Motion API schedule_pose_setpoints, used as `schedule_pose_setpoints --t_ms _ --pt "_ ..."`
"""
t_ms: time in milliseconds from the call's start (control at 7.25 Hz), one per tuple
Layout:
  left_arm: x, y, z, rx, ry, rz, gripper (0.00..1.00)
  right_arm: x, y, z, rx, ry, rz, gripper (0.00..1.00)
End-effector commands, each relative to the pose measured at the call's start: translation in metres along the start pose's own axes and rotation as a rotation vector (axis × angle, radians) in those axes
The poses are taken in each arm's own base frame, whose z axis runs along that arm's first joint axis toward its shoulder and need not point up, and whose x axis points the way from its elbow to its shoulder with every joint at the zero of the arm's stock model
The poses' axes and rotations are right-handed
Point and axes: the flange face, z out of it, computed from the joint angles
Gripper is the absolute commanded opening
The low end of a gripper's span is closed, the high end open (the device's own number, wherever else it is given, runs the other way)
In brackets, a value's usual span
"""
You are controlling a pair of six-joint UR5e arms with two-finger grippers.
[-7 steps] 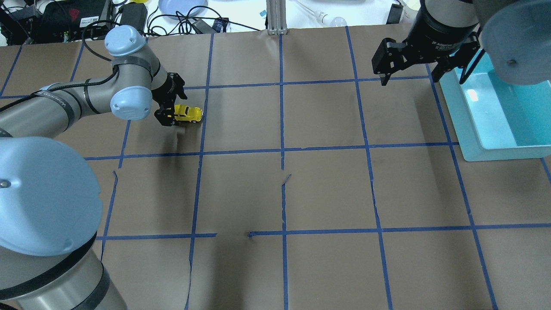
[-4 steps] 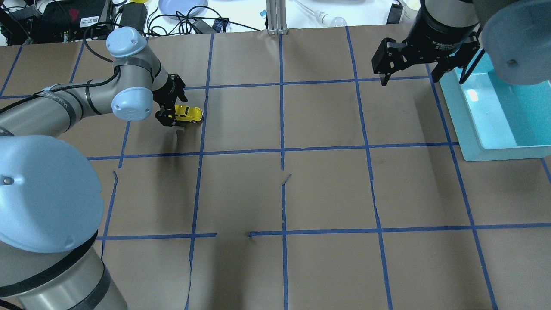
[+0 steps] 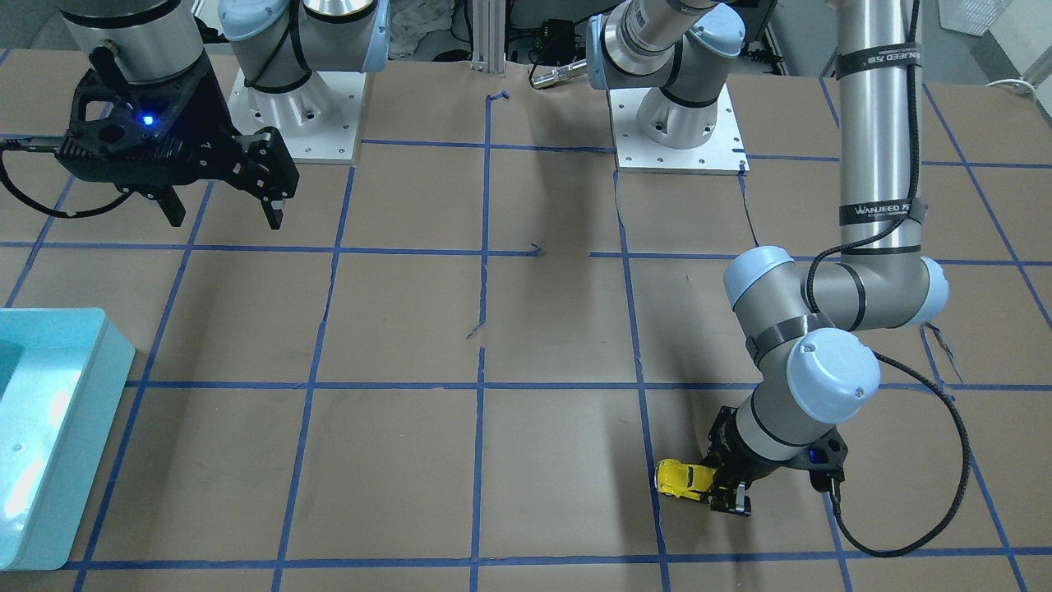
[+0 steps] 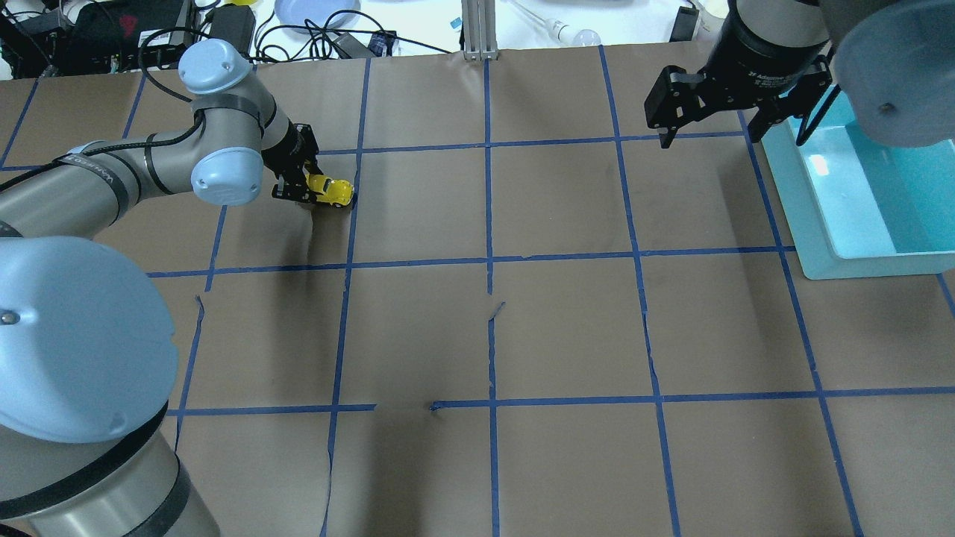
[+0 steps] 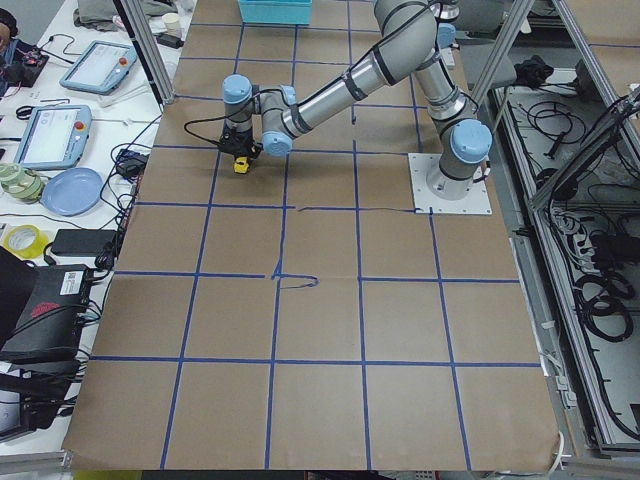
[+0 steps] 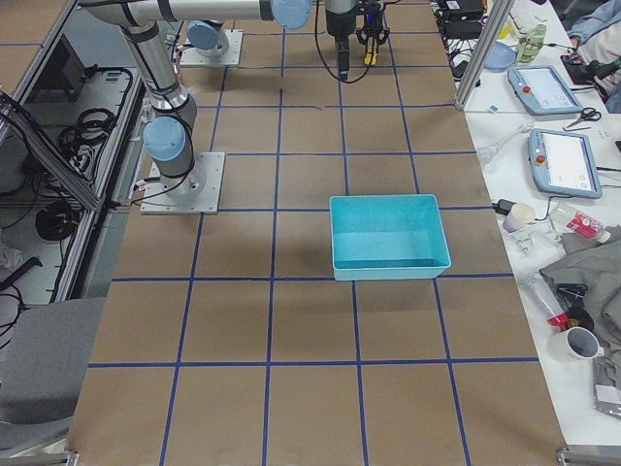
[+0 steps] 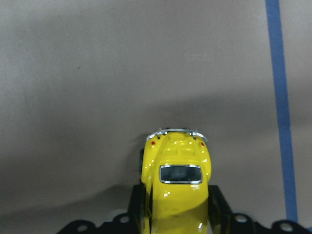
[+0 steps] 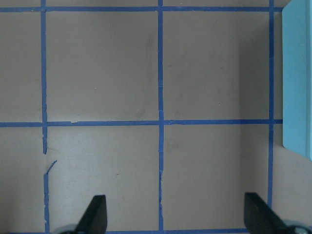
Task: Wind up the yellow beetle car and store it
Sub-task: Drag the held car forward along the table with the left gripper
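– Two pincers, status?
– L pincer [image 4: 308,192] clenched on yellow beetle car [image 4: 333,192], car down on counter [image 4: 567,328], robot's left side. R pincer [image 4: 709,139] spread wide, holding nothing, beside teal bin [image 4: 821,250].

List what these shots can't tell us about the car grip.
- Car front end: left wrist view, cut off by the bottom edge.
- Whether its wheels touch the table: the body hides them in the wrist view; too small in the overhead and front views.
- Car in both side views: too small for detail.
- Right gripper in its wrist view: only its tips show; the bottom edge cuts the rest.
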Motion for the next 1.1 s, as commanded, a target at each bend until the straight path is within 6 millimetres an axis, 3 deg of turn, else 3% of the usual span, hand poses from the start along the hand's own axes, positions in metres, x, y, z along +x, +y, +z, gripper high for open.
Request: schedule_pose_setpoints --t_ms 0,552,966 --pt "0.005 0.006 -0.015 -0.047 0.032 -0.070 0.00 0.000 0.000 0.000 0.000 0.000 0.000 1.00" --pt "0.001 0.071 -0.032 -0.085 -0.011 -0.320 0.00 0.000 0.000 0.000 0.000 0.001 0.000 1.00" --pt "0.001 0.077 -0.019 -0.124 -0.030 -0.320 0.00 0.000 0.000 0.001 -0.002 0.000 0.000 1.00"
